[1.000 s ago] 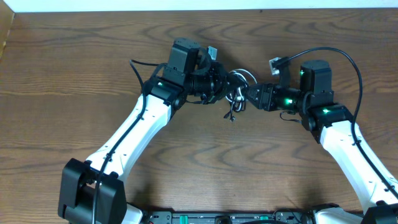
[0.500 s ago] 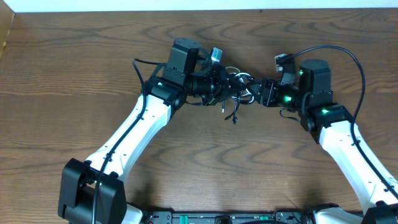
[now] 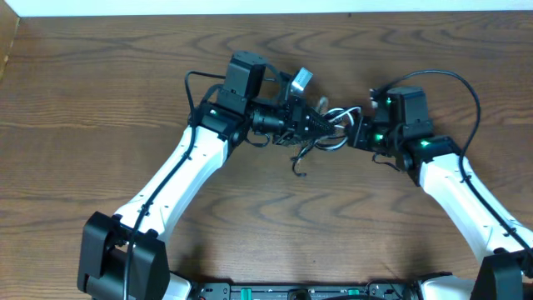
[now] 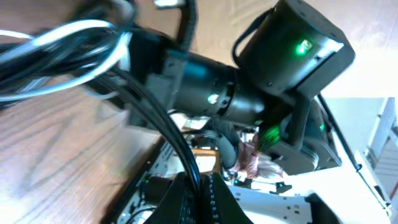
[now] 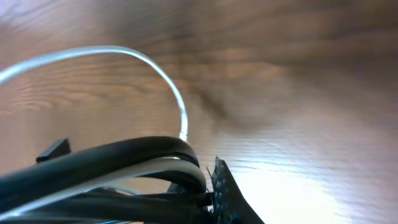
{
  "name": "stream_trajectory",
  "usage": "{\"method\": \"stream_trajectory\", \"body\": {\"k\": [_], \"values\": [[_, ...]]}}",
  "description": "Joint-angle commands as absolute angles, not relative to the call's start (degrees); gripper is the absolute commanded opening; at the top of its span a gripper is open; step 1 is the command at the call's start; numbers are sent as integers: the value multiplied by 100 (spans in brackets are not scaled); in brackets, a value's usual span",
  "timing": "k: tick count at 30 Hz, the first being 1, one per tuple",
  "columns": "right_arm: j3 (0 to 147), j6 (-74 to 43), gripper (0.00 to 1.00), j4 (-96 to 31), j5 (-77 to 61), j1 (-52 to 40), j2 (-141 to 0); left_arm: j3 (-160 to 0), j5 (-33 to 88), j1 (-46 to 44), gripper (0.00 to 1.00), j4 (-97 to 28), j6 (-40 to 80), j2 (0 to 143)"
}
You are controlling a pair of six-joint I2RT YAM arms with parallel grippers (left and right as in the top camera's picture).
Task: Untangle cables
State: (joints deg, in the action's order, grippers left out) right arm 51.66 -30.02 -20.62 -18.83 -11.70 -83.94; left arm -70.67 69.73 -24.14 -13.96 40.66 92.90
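The black cable [image 3: 310, 147] and the white cable [image 3: 343, 113] hang as one tangled bundle between my two grippers, above the middle of the table. My left gripper [image 3: 321, 124] is shut on the black cable [image 4: 186, 155], which runs up from between its fingers [image 4: 200, 198]; white cable strands [image 4: 56, 40] blur at upper left. My right gripper [image 3: 356, 132] holds the bundle's right side. In the right wrist view, black loops [image 5: 124, 163] and a white strand press against the finger [image 5: 219, 194], and a white arc [image 5: 163, 70] rises above. A loose black end [image 3: 297, 170] dangles toward the table.
Brown wooden table [image 3: 100, 100] all round. The two arms' wrists nearly touch at the table's middle. The right arm's thick black wire [image 3: 466, 92] loops above its wrist. The table's far edge meets a white wall [image 3: 266, 7].
Both grippers have shifted right with the bundle. The left wrist has turned and reached further over. The loose black end has swung lower and to the left.
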Motion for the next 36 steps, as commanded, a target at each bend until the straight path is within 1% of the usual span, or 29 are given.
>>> {"method": "stream_trajectory", "body": {"k": [1, 8, 12, 15, 18, 23, 25, 26, 29, 31, 32, 34, 36], "values": [[5205, -3044, 1, -2484, -1302, -642, -8388, -7109, 6936, -1999, 7, -1732, 3288, 9242], [5205, -2543, 1, -3076, -1772, 196, -8366, -7111, 5120, -1354, 7, -3033, 2294, 9242], [5205, -2305, 1, -3133, -2099, 574, -8366, -7109, 4320, -1210, 8, -3612, 1778, 9242], [5205, -2174, 1, -3050, -2530, 714, -8366, -7109, 4130, -1197, 7, -3870, 1452, 9242], [5205, -1693, 1, -2886, -3280, 701, -8366, -7109, 4130, -1225, 7, -3959, 1245, 9242], [5205, -38, 1, -2834, -5103, 534, -8366, -7109, 4226, -1317, 8, -3765, 1219, 9242], [5205, 493, 1, -2871, -5741, 434, -8366, -7111, 4493, -1347, 17, -3544, 1133, 9242], [5205, 690, 1, -2880, -5959, 388, -8366, -7111, 4672, -1347, 23, -3411, 1074, 9242], [5207, 1050, 1, -2917, -6316, 294, -8366, -7109, 5380, -1347, 41, -2902, 965, 9242], [5207, 1085, 1, -2921, -6403, 266, -8366, -7109, 5815, -1347, 55, -2519, 961, 9242], [5207, 1083, 1, -2923, -6416, 261, -8366, -7109, 5944, -1347, 63, -2377, 961, 9242], [5207, 1081, 1, -2934, -6427, 263, -8366, -7109, 6003, -1347, 69, -2213, 937, 9244], [5207, 1081, 1, -2961, -6425, 257, -8366, -7109, 6012, -1350, 70, -2233, 856, 9247]]}}
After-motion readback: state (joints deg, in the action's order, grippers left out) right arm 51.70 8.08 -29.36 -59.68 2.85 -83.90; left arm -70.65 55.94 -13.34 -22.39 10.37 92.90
